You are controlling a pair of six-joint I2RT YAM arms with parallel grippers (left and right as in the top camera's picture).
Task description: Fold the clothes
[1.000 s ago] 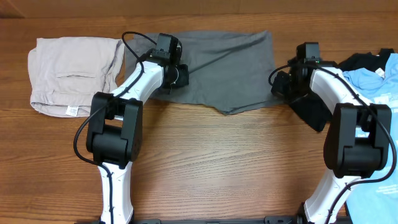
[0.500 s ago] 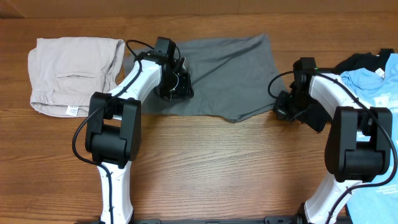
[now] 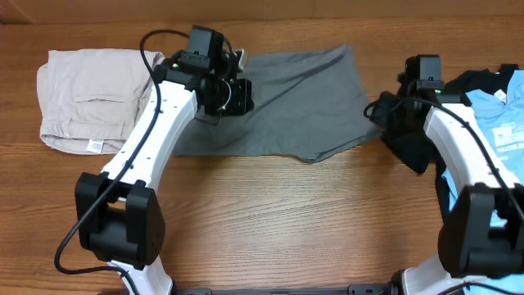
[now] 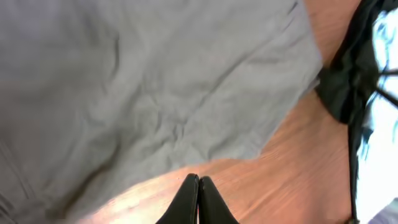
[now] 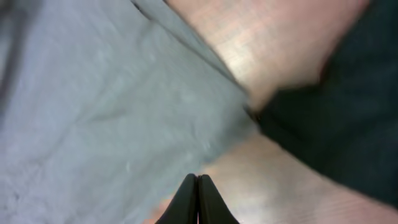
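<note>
The grey shorts (image 3: 295, 90) lie spread flat at the back middle of the table. They fill the left wrist view (image 4: 143, 81) and the left of the right wrist view (image 5: 93, 106). My left gripper (image 3: 239, 95) hovers over the shorts' left part, shut and empty (image 4: 199, 182). My right gripper (image 3: 383, 111) is by the shorts' right edge, shut and empty (image 5: 198, 182). The beige shorts (image 3: 94, 94) lie folded at the far left. The light blue T-shirt (image 3: 501, 123) and the black garment (image 3: 409, 141) lie at the right.
The black garment also shows in the left wrist view (image 4: 348, 74) and the right wrist view (image 5: 336, 118), close to the grey shorts' right corner. Bare wooden table (image 3: 295, 221) runs along the front.
My left arm has lifted off the grey shorts. My right arm has lifted too. The shorts now lie flatter.
</note>
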